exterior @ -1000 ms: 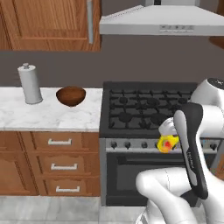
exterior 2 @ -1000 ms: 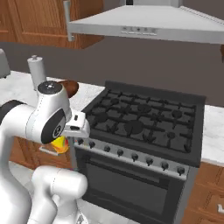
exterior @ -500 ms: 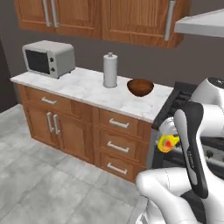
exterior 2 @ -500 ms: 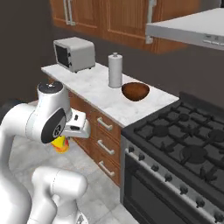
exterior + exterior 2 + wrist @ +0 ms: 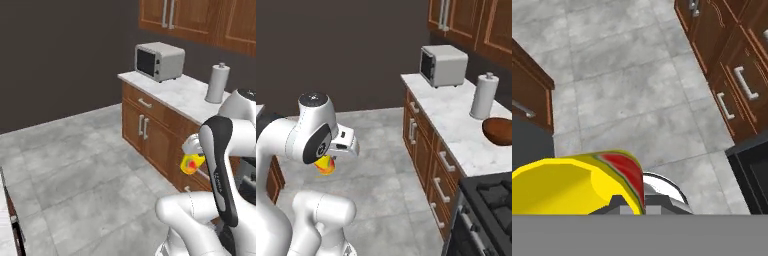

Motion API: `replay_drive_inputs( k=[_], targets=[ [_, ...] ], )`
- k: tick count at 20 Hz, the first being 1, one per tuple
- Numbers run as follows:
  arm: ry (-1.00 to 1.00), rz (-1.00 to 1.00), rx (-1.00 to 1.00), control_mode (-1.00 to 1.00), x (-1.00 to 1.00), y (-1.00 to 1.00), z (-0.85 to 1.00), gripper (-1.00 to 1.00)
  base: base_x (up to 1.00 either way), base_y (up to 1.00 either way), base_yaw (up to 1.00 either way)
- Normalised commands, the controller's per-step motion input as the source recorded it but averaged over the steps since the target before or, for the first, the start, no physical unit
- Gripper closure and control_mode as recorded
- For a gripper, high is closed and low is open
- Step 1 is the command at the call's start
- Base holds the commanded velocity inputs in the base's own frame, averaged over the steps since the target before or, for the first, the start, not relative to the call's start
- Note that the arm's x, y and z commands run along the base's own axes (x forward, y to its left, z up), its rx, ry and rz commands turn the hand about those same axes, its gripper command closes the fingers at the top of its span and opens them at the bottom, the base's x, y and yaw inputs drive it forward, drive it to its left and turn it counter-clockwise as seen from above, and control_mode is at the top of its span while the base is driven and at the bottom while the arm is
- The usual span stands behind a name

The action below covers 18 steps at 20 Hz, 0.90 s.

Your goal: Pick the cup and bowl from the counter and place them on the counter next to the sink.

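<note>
One yellow cup [image 5: 192, 164] in the closed gripper [image 5: 195, 156] above grey floor [image 5: 75, 165]

Grey tile floor [image 5: 75, 170], dark wall [image 5: 60, 50], brown wood cabs [image 5: 423, 137], microwave [image 5: 159, 61], paper towel roll [image 5: 483, 96]

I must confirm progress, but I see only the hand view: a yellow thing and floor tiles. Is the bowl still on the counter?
Observer: Yes. In the right base view the bowl sits on the counter, just before the stove.
Operator: What stands near the bowl?
Observer: A paper towel roll is upright just beyond it, and a microwave stands further along the same counter.
Operator: Is the yellow thing really held?
Observer: Yes. The gripper is shut on the cup, carried beside the arm, above the floor.
</note>
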Motion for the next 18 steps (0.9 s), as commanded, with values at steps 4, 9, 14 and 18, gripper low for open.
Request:
replay_drive_inputs(
  k=[4,9,14,18],
  targets=[
    [0.00,0.00,0.00,1.00,0.00,0.00,0.00,1.00,-0.01,0.00,0.84],
    [0.00,0.00,0.00,1.00,0.00,0.00,0.00,1.00,0.00,0.00,0.83],
    [0.00,0.00,0.00,1.00,0.00,0.00,0.00,1.00,0.01,0.00,0.82],
    [0.00,0.00,0.00,1.00,0.00,0.00,0.00,1.00,0.00,-0.04,0.78]
  ],
)
